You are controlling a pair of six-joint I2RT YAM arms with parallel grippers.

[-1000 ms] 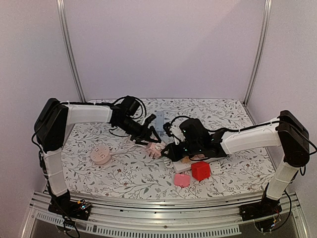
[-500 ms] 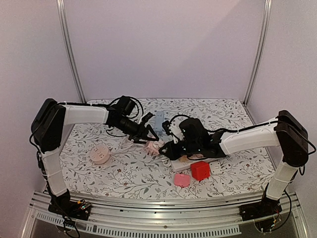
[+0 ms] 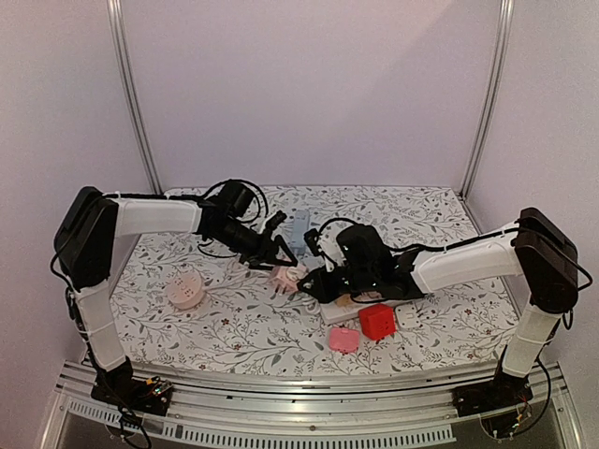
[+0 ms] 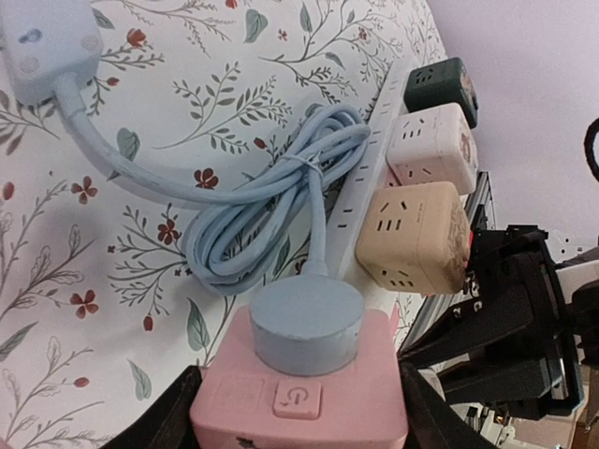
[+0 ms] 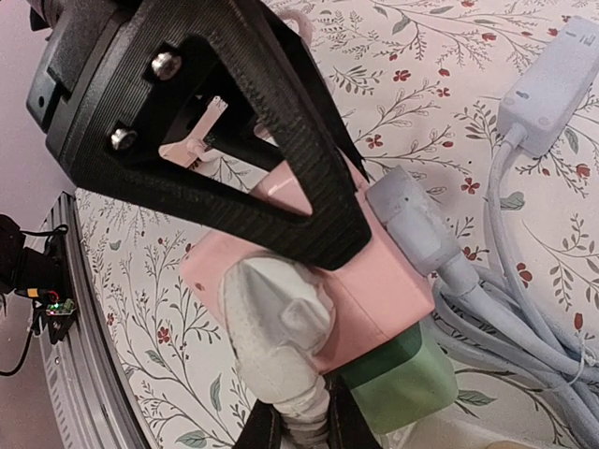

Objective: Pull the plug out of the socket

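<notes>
Light: soft, even and fairly bright, with a pale violet cast on the walls (image 3: 309,94).
Shadows: faint, only smudges on the desk (image 3: 234,327).
Sheen: the white plug (image 5: 276,318) glows mildly.
Focus: pink socket cube (image 4: 299,393) crisp up close; the far corner at top right goes soft.

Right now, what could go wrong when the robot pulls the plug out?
1. The right claw pinches the white plug low, near its cord, so it might slip off.
2. The left claw only squeezes the sides of the pink socket cube; a stiff plug could twist it loose.
3. A blue plug with a looped blue cable also sits in the cube, so tugging might drag that along.
</notes>
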